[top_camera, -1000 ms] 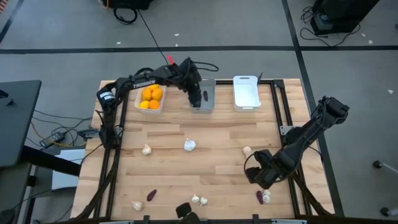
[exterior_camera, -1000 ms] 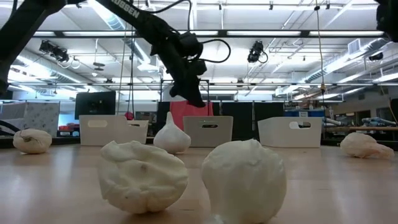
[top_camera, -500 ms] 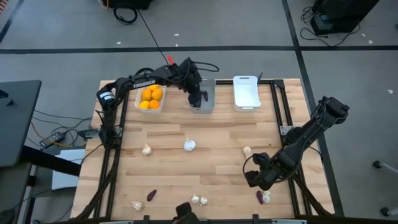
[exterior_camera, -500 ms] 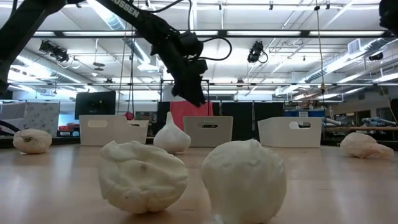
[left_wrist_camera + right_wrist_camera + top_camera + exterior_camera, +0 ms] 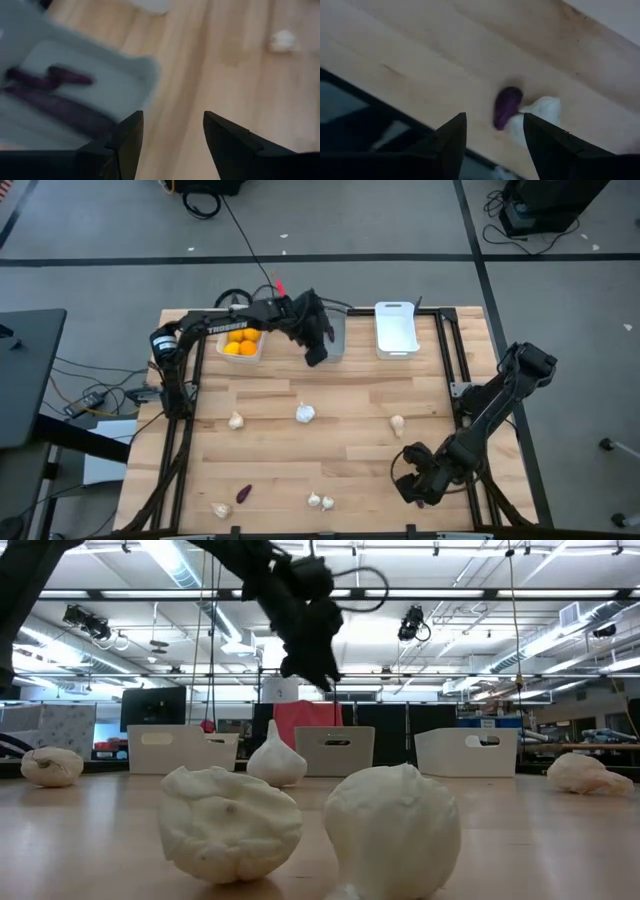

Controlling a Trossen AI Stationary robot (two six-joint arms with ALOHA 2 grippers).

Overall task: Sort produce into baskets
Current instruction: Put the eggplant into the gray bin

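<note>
Left gripper [image 5: 318, 352]: fingers parted, holding nothing, above the middle bin's near edge.
Right gripper [image 5: 415, 490]: fingers spread, empty, over a purple piece [image 5: 506, 106] touching a garlic bulb [image 5: 540, 112] near the table's front right edge.
Loose on table [image 5: 350, 440]: six other garlic bulbs, one more purple piece [image 5: 243, 493].
Bins: left bin [image 5: 243, 340] holds orange fruits; middle bin [image 5: 100, 85] holds purple pieces; right bin [image 5: 396, 328] shows nothing inside.

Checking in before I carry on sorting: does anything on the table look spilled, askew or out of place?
Nothing is spilled or damaged. One oddity: a purple piece and a garlic bulb lie pressed together at the table's near right edge, ahead of the open right gripper, so picking just one may be awkward.
</note>
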